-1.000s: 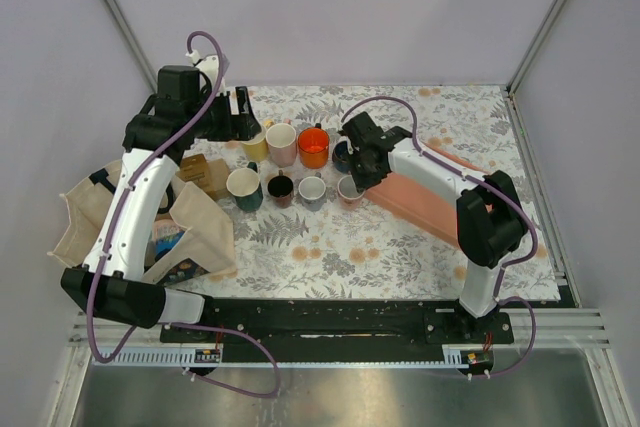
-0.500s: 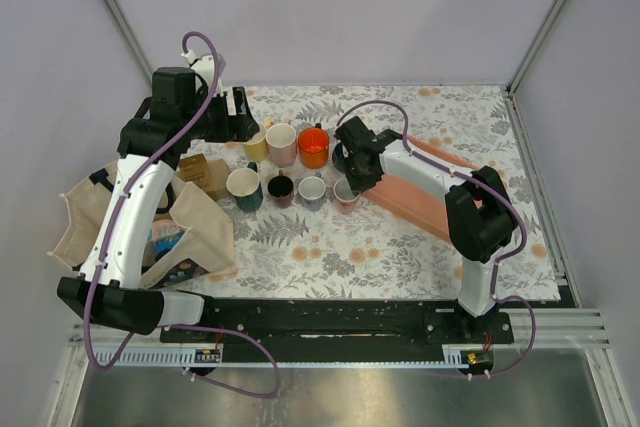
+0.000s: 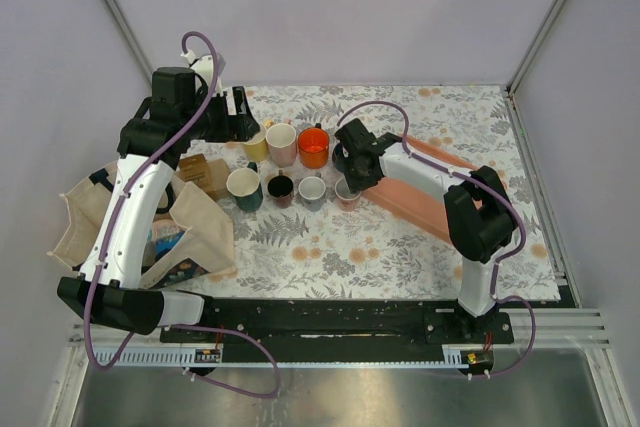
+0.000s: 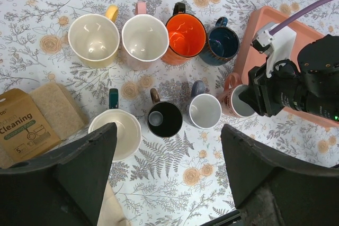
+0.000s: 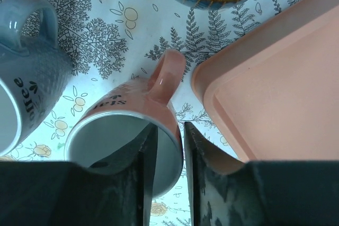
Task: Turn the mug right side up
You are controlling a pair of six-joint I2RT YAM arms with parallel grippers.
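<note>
Your right pincer has let go of the rim of the pink mug, mouth up on the tabletop; your left pincer hangs spread wide.

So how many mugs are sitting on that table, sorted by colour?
Pink: 2, the back-row pink mug and the front-row pink mug
Yellow mug: 1
Orange mug: 1
Dark blue mug: 1
Dark green mug: 1
Brown mug: 1
Grey-blue mug: 1
Total: 8 mugs
</note>
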